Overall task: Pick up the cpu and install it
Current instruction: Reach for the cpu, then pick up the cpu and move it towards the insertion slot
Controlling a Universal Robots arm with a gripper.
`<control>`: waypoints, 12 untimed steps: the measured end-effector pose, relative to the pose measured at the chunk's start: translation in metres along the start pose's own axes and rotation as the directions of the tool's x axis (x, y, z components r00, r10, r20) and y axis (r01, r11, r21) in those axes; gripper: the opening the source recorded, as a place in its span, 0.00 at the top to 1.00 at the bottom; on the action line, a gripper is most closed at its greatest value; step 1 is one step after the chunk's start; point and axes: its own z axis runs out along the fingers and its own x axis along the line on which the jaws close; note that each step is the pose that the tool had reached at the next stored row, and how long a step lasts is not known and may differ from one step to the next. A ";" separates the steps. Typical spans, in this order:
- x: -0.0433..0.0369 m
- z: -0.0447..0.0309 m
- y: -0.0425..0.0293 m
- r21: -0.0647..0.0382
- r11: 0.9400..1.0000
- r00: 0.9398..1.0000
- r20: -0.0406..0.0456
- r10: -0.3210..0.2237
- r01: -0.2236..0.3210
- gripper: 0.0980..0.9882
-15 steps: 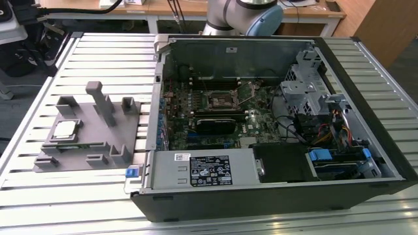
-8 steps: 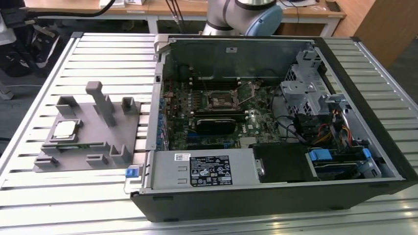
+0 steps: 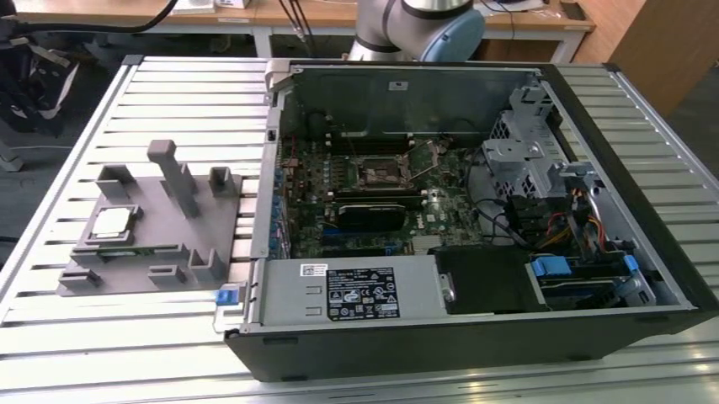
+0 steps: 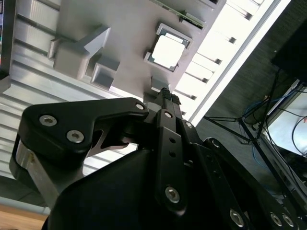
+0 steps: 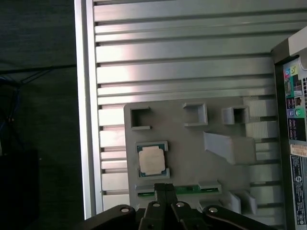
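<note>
While the cpu (image 3: 110, 223) lies flat in its square recess on the grey fixture (image 3: 151, 234), at the exterior view's left and well apart from the open computer case (image 3: 393, 93), nothing has hold of it. In both wrist views the chip (image 5: 152, 159) shows its pale metal top framed by a thin green rim, with the jaws hanging near it over the fixture's edge. They look drawn together, tip against tip, with nothing between them. A long green memory stick (image 5: 192, 190) sits in a slot just beside the chip's pocket, between the chip and the jaws in the first wrist view. The slatted metal surface (image 3: 191, 93) carries both fixture and case, and the arm (image 3: 422, 25) rises at the top of the exterior view. As a judgement, the chip should be very light and quite stiff, a thin board under a metal lid, so weight is no concern. Its smooth lid is likely slippery and its underside contacts are delicate. The sensible hold would be across two opposite edges of the green rim, kept level, with gentle pressure. The raised walls of the pocket leave little room beside those edges, so the jaws would need to open only slightly wider than the chip. A tilted or off-centre pinch could let it twist or slip.
</note>
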 end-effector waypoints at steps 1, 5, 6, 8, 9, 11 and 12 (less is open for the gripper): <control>0.0024 0.0003 -0.0002 0.000 1.000 1.000 0.000 0.000 0.000 0.99; 0.0079 0.0021 -0.0007 0.000 1.000 1.000 -0.001 0.000 0.000 0.99; 0.0085 0.0024 -0.0008 0.000 1.000 1.000 -0.001 0.000 0.000 0.99; 0.0192 0.0175 -0.0022 0.001 1.000 1.000 -0.019 0.001 -0.001 0.99; 0.0192 0.0183 -0.0022 0.001 1.000 1.000 -0.019 0.001 -0.001 0.99; 0.0191 0.0196 -0.0023 0.001 1.000 1.000 -0.019 0.001 -0.001 0.99; 0.0191 0.0203 -0.0023 0.001 1.000 1.000 -0.019 0.001 -0.001 0.99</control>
